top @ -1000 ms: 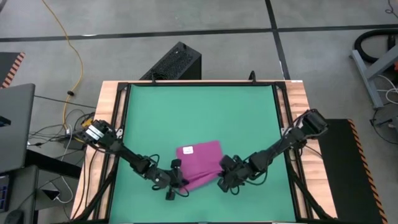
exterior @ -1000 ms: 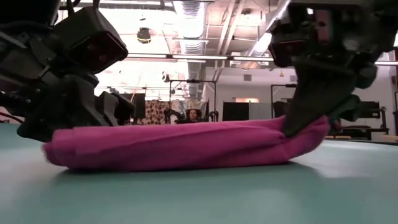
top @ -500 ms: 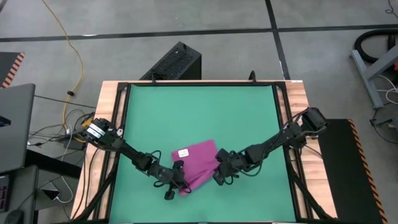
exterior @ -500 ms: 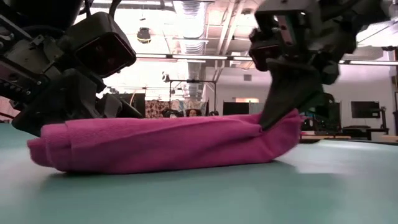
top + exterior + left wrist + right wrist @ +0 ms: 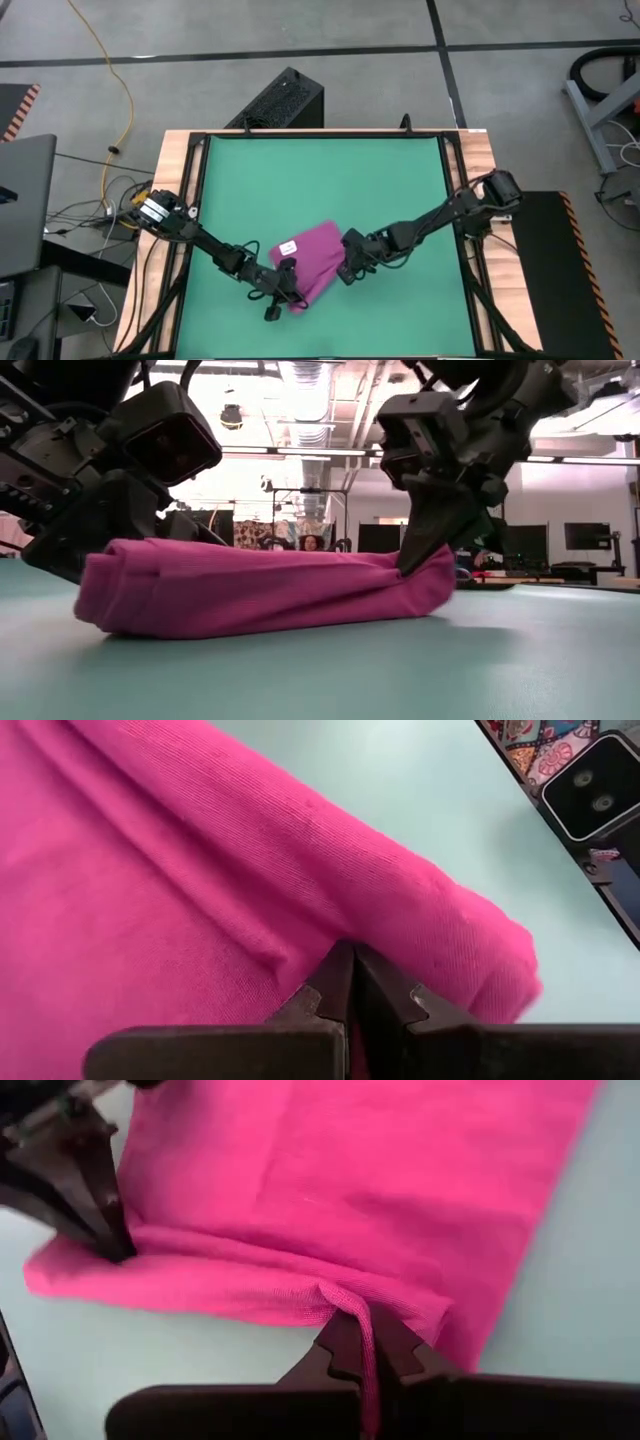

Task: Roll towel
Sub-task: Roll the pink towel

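High view: the towel [image 5: 312, 260] lies near the front of the green surface [image 5: 320, 180], both pincers pinching its rolled edge. Low view: the left pincer lags, so the roll may skew. Wrist views: the left pincer [image 5: 352, 982] grips thinly; fabric could slip.

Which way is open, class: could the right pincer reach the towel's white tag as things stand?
Probably not at once: the right pincer is shut on the towel's rolled edge, and the white tag lies across the cloth near the left pincer. Nothing covers the tag, though.
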You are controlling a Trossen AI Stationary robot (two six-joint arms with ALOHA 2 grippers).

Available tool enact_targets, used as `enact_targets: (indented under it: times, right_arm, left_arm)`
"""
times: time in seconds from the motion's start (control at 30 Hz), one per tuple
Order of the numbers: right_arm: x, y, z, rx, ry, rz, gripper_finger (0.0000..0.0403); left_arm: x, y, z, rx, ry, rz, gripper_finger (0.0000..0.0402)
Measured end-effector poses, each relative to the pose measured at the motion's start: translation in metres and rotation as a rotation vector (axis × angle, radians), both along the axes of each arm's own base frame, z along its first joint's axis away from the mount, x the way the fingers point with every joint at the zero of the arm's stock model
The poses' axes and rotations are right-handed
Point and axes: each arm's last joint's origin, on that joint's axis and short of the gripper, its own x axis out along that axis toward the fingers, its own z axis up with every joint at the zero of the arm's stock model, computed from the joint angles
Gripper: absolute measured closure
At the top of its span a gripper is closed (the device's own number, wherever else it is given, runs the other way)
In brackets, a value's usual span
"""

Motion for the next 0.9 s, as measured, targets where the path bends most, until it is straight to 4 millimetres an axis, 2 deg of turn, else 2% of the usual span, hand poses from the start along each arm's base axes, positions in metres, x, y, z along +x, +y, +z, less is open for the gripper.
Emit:
enact_targets:
  times: [0.17, 0.3, 0.53, 0.77, 0.9]
  right_arm:
    - [0.004, -0.008, -0.010, -0.015, 0.030, -0.018, 0.0391]
    - [0.008, -0.006, -0.014, -0.007, 0.003, 0.011, 0.0391]
    - [0.008, 0.005, -0.004, 0.027, -0.033, 0.058, 0.0391]
    - [0.017, 0.009, 0.013, 0.033, -0.044, 0.103, 0.0391]
    - [0.017, 0.012, 0.017, 0.025, -0.019, 0.111, 0.0391]
  left_arm:
    - [0.001, -0.001, 0.001, -0.023, 0.010, -0.006, 0.0401]
    - [0.001, -0.001, 0.001, -0.027, 0.020, -0.008, 0.0401]
    - [0.000, -0.002, 0.000, -0.031, 0.026, -0.019, 0.0401]
    - [0.000, -0.003, 0.001, -0.036, 0.020, -0.043, 0.0401]
    - [-0.003, -0.009, 0.015, 0.034, -0.069, -0.037, 0.0402]
